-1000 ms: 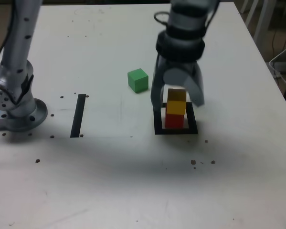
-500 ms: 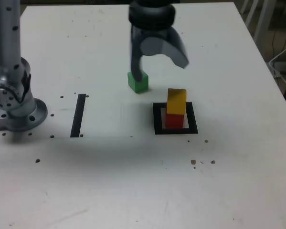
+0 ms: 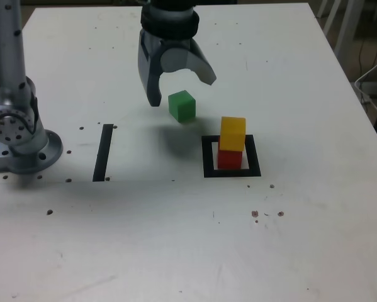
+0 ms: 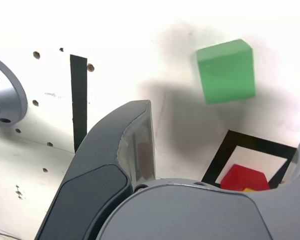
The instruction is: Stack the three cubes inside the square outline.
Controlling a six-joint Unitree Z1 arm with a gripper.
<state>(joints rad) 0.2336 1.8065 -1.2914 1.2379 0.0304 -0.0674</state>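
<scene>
Above the green cube [image 3: 182, 105], at its ten o'clock, the gripper [image 3: 179, 85] hangs wide open and empty, yellow [image 3: 233, 133] stacked on red [image 3: 230, 158] inside the outline [image 3: 231, 172].

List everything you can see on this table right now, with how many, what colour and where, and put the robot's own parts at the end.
green cube: one, green, alone on the table outside the square outline, just below the gripper.
yellow cube: one, yellow, on top of the red cube.
red cube: one, red, inside the square outline.
square outline: one, black frame with white centre, right of centre in the exterior view.
black strip: one, black, near the arm base.
table: one, white.
gripper: one, grey, open, empty, above the green cube.
arm base: one, grey, exterior view's left.
</scene>
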